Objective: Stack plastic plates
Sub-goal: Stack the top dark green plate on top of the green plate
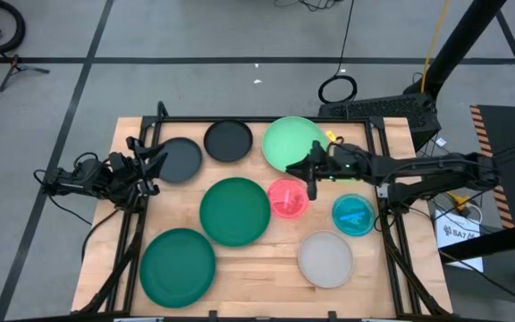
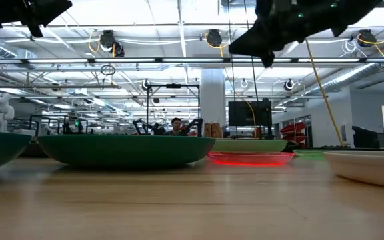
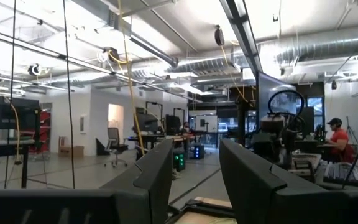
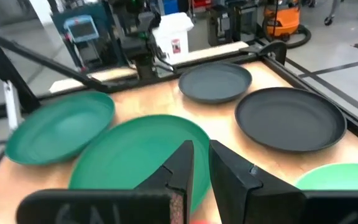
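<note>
Several plastic plates lie flat on the wooden table: black, dark grey, light green, a dark green one in the middle, another dark green one near left, pink, blue and frosted white. My right gripper hangs high above the gap between the light green and pink plates. Its fingers stand a narrow gap apart with nothing between them. My left gripper waits at the table's left edge beside the dark grey plate, open and pointing up into the room.
A black frame rail runs along the table's far edge, with more rails down both sides. Bare wood shows between the near-left dark green plate and the frosted white one. A person sits far off in the room.
</note>
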`<state>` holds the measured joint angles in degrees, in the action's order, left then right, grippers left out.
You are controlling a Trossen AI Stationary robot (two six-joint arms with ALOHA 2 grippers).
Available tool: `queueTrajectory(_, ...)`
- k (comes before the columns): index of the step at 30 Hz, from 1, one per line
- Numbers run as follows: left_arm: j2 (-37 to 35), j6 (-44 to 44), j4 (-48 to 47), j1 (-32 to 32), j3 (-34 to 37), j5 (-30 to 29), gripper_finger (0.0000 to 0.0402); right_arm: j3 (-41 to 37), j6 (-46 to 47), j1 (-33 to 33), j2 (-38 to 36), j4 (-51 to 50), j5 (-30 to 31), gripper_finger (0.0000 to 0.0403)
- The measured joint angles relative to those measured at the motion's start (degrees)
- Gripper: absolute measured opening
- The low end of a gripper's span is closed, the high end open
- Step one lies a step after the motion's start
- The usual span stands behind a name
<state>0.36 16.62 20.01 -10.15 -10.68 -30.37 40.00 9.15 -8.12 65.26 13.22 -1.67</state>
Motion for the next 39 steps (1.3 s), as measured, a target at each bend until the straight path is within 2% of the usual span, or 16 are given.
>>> queueTrajectory(13,0.0,3.3,0.0,0.0,0.0,-1.4,0.0141,11.6,-10.7,-1.0,14.9,0.0,0.1,0.0045)
queueTrajectory(23,0.0,5.8,0.3,0.0,0.0,-1.8,0.0141,22.2,-13.1,-2.3,24.8,-8.5,0.1,0.0045)
queueTrajectory(32,0.0,9.9,1.5,0.0,0.0,-1.8,0.0141,24.0,-21.2,-2.6,30.9,-8.4,0.1,0.0045)
queueTrajectory(39,0.0,13.0,2.4,0.0,0.0,-1.8,0.0141,24.1,-20.5,-2.6,34.7,-7.4,0.1,0.0045)
